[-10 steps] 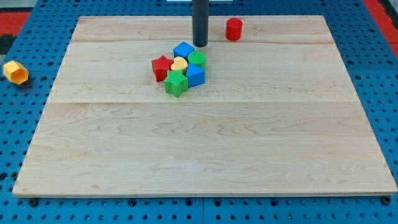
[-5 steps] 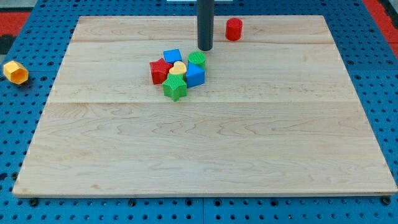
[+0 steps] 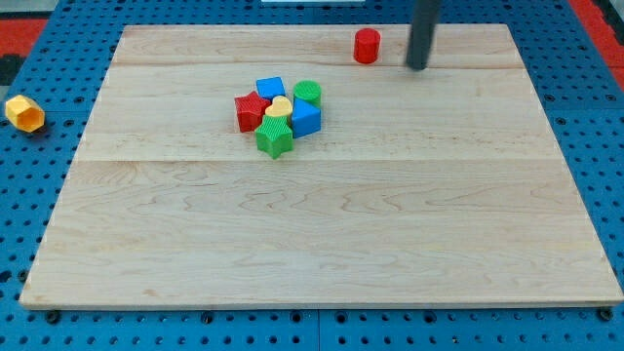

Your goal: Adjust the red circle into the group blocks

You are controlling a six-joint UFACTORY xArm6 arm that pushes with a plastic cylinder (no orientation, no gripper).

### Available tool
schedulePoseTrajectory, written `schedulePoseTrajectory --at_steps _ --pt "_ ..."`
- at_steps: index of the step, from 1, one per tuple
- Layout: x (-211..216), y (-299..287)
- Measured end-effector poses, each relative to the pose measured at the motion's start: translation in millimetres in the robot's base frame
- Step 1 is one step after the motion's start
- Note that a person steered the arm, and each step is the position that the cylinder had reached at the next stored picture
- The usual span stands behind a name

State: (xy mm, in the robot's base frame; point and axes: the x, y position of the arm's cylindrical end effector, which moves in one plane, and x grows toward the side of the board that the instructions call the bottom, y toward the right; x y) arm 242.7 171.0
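The red circle (image 3: 367, 46) stands near the top edge of the wooden board (image 3: 322, 224), right of centre. My tip (image 3: 418, 67) is just to its right and slightly below, apart from it. The group sits to the lower left of the red circle: a red star (image 3: 250, 111), a blue cube (image 3: 270, 89), a yellow heart (image 3: 281, 106), a green cylinder (image 3: 308, 93), a second blue block (image 3: 306, 118) and a green star (image 3: 275, 137), all touching. The red circle is well apart from the group.
A yellow hexagon block (image 3: 23, 113) lies off the board on the blue pegboard at the view's left.
My tip nudged the upper blue cube left against the group, then swept right past the red circle to its right side. The red circle has not moved.
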Motion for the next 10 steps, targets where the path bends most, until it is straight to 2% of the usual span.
schedulePoseTrajectory --at_steps 1,2,3,4,5,6,7,8,9,10 --pt "-50 3" --pt "-21 -126" --pt "3 -156" --pt "7 -133" --pt "8 -135" --pt "-6 -185" --pt "43 -179" --pt "70 -117" --pt "68 -105" --pt "83 -63"
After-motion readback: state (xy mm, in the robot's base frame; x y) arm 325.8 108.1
